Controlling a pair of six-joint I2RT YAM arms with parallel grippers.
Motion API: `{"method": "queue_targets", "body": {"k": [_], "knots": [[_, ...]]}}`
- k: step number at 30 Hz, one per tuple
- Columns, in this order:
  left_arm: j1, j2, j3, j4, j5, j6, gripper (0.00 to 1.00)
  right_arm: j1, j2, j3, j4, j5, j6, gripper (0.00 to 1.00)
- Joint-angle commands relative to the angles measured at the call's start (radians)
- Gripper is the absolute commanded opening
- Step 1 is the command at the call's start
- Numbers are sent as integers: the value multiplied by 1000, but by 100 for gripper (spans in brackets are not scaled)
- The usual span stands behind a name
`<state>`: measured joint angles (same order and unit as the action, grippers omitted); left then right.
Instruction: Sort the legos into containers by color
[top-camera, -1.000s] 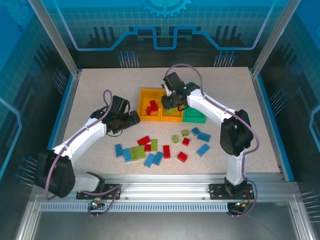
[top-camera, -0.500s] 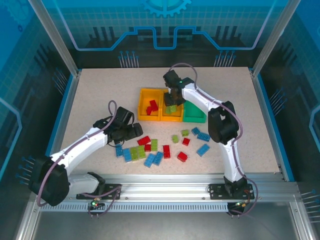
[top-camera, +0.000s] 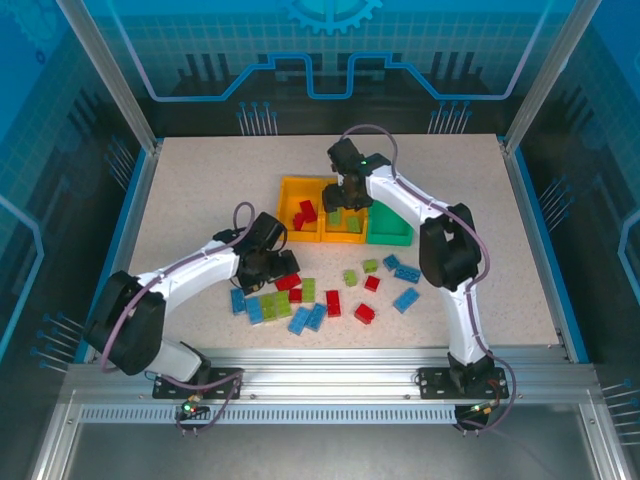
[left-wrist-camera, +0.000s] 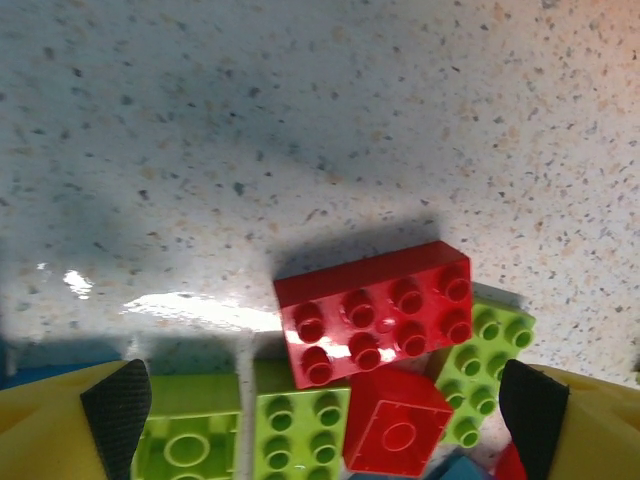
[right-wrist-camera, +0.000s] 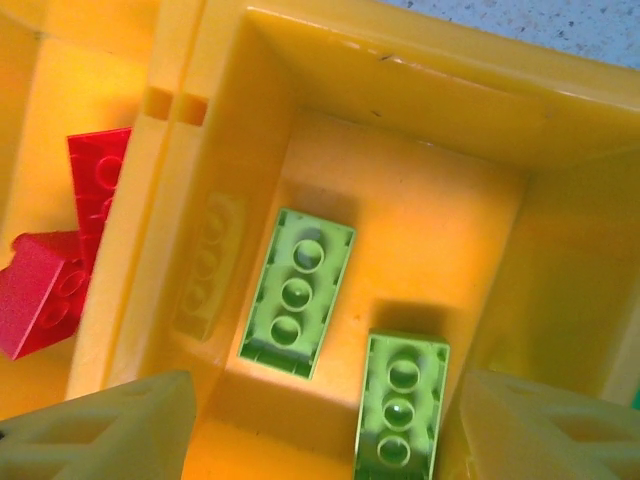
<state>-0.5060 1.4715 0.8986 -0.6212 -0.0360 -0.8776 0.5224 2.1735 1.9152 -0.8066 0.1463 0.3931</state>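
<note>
Two light green legos (right-wrist-camera: 297, 293) are listed lying flat on the floor of the middle orange-yellow bin (right-wrist-camera: 400, 130), the nearer one seen in the gap of the right gripper (right-wrist-camera: 320, 435). Neither is touched: its fingers (right-wrist-camera: 110, 430) are spread wide and nothing is held. Red legos (right-wrist-camera: 60, 270) are kept in the adjoining bin (right-wrist-camera: 40, 100). One red eight-stud brick (left-wrist-camera: 375, 310) is recorded on the table (left-wrist-camera: 300, 120), just ahead of the left gripper (left-wrist-camera: 325, 415), between its widely parted, empty fingertips (left-wrist-camera: 118, 410) and untouched.
</note>
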Motion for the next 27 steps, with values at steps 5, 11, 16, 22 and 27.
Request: {"method": "queue_targets", "body": {"k": [5,11,16,22,27], "knots": [[-15,84,48,16,52,-70,96,-10,-181,-113,49,-34,24,74],[-20,162,86,34,76,-70,95,-14,-283,-223,67,-10,20,75],[-24,204,105,33,71,-63,94,-26,-343,-319,76,5,28,75],[-24,239,119,39,78,-54,91,-39,-414,-423,75,25,36,76],[-23,264,140,20,81,-37,85,-37,-484,-524,59,77,38,76]]}}
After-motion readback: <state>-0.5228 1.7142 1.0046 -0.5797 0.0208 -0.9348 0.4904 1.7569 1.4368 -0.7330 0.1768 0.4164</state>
